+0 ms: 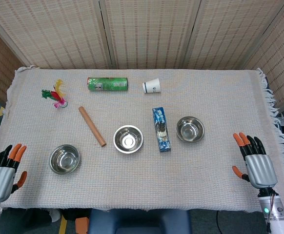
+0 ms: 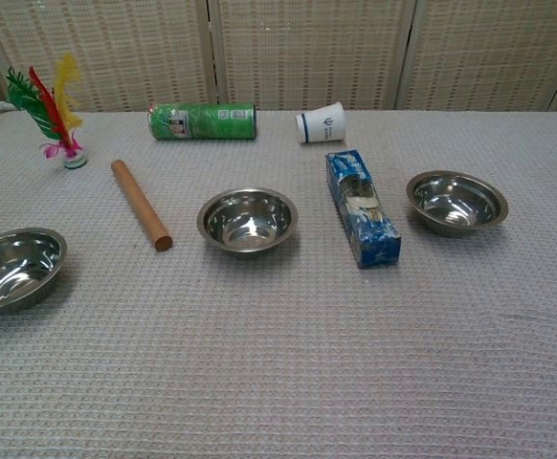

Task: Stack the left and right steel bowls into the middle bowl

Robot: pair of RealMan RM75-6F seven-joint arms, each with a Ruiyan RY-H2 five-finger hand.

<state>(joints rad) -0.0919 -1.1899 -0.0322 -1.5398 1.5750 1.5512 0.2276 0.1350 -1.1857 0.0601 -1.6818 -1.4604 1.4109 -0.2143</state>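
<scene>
Nothing was grabbed yet, tbh: left hand [image 1: 0,173] and right hand [image 1: 255,163] were parked at the table edges, fingers spread and empty, while left bowl [image 1: 64,159], middle bowl [image 1: 128,139] and right bowl [image 1: 190,128] were left unstacked.

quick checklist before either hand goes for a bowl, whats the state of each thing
1. Left hand holds nothing, fingers apart: ok.
2. Right hand holds nothing, fingers apart: ok.
3. Middle bowl upright and holding nothing: ok.
4. Left bowl upright, apart from the wooden rod: ok.
5. Blue box lies between the right bowl and the middle bowl, in the straight path: not ok.
</scene>
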